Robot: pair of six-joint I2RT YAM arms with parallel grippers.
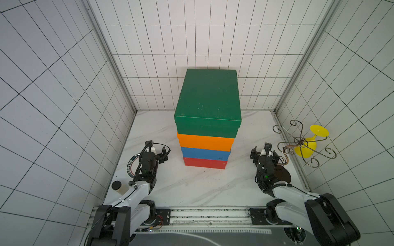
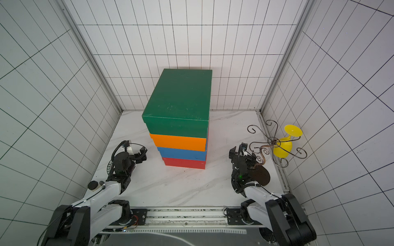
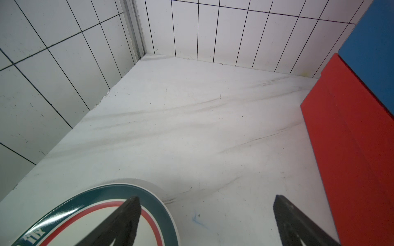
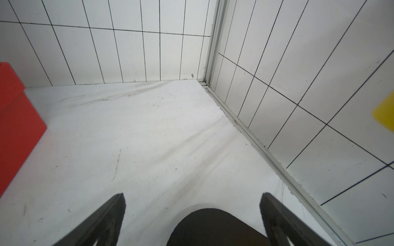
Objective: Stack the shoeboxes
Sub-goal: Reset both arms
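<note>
All four boxes sit in one stack mid-table, btw the two arms. The red box is at the bottom on the table, then the blue box, then the orange box, w/ the green box on top, lid on. Edges line up roughly (the steps seen in both top views may just be perspective, can't tell). Long sides run away from the robot.

L gripper hangs low just left of the stack, near the red box but not touching it. Its jaws are spread wide w/ nothing btw them. The L wrist view shows bare table btw the fingers and the red and blue box sides off to one side. A plate w/ teal and red rings lies under one finger.

R gripper is on the stack's right, apart from it, jaws likewise wide and empty. The R wrist view shows bare table ahead, a red box corner at the edge, and a dark round base below the jaws.

Misc: a wire stand w/ curled arms rises from that base at the table's right edge. A yellow goblet tilts behind its arms (hung or leaning, can't tell). A small jar w/ black lid sits front left, near the L arm.
</note>
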